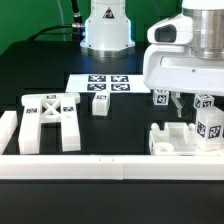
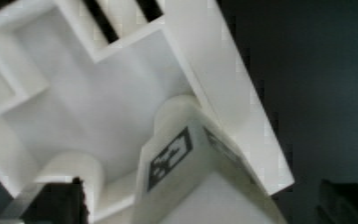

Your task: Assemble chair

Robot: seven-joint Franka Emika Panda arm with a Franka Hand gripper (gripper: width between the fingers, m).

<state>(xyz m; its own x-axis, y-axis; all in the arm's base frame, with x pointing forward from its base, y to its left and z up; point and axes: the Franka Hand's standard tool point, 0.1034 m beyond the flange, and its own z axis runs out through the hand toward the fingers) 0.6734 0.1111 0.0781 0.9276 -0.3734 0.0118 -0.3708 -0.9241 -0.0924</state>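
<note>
In the exterior view my gripper [image 1: 178,106] hangs over the flat seat slab [image 1: 178,141] at the right, fingers pointing down just above it. Small tagged chair posts stand around it [image 1: 160,97], [image 1: 205,103], and a larger tagged block [image 1: 212,126] is at the slab's right. The X-braced frame [image 1: 50,120] lies at the left. In the wrist view my gripper [image 2: 194,206] is open, its dark fingertips [image 2: 55,200] wide apart on either side of a white tagged part [image 2: 172,155] lying on a white framed piece [image 2: 87,70]. I cannot tell whether the fingers touch it.
The marker board [image 1: 105,83] lies at mid-table in front of the robot base [image 1: 106,25]. A small white block [image 1: 100,104] sits just in front of it. A short border rail lies at the far left. A long white border rail [image 1: 100,166] runs along the front.
</note>
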